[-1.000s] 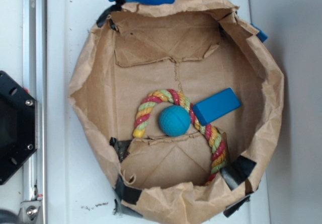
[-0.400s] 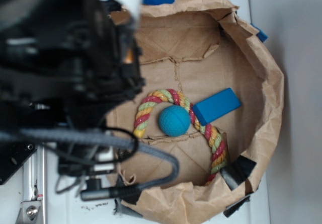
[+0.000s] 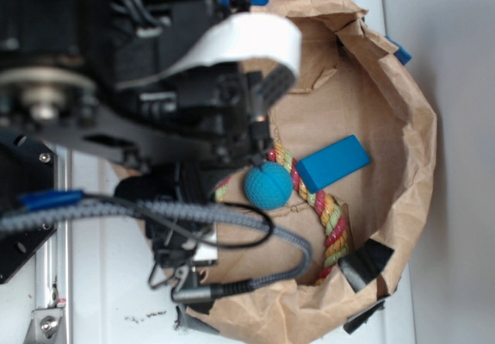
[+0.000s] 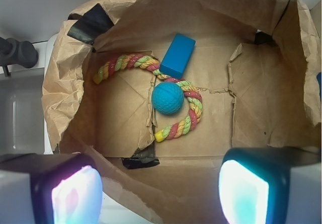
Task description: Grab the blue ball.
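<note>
The blue ball [image 4: 168, 97] lies on the cardboard floor near the middle of the brown paper bag [image 4: 65, 83], whose crumpled walls are rolled down into a low rim. It rests inside the curl of the multicoloured rope [image 4: 187, 95], touching the rope on its far side in the wrist view. The blue block [image 4: 177, 55] lies flat just beyond the rope, toward the far wall, apart from the ball. In the exterior view the ball [image 3: 267, 185] shows just past the black arm, with the rope [image 3: 329, 216] running toward the near rim and the block [image 3: 333, 162] beside it. The gripper [image 4: 161, 194] hangs above the near edge of the bag with its jaws spread wide and nothing between them; its 2 fingertips [image 4: 244, 194] glow at the bottom corners of the wrist view, well apart from the ball. The bag sits on a white surface [image 3: 116, 282].
</note>
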Action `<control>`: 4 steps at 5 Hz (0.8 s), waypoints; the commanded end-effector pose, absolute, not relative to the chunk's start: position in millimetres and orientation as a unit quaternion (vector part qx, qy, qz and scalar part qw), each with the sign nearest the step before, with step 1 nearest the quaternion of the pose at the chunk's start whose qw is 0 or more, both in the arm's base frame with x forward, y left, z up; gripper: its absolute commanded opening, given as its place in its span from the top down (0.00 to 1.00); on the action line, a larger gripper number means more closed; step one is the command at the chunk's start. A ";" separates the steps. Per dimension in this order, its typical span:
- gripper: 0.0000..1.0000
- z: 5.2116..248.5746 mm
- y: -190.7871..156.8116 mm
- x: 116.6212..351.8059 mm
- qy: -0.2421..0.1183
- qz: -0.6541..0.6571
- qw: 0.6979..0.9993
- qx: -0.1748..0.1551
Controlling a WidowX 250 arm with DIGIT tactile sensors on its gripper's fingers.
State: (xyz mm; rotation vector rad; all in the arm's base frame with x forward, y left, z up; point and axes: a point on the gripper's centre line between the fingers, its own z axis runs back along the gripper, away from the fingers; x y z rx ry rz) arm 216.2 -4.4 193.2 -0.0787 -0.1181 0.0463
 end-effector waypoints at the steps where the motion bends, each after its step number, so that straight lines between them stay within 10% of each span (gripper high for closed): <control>1: 0.00 201.3 -7.2 218.6 -0.075 0.012 0.996 -0.040; 4: 0.00 171.0 -8.2 238.4 -0.073 0.033 0.997 -0.009</control>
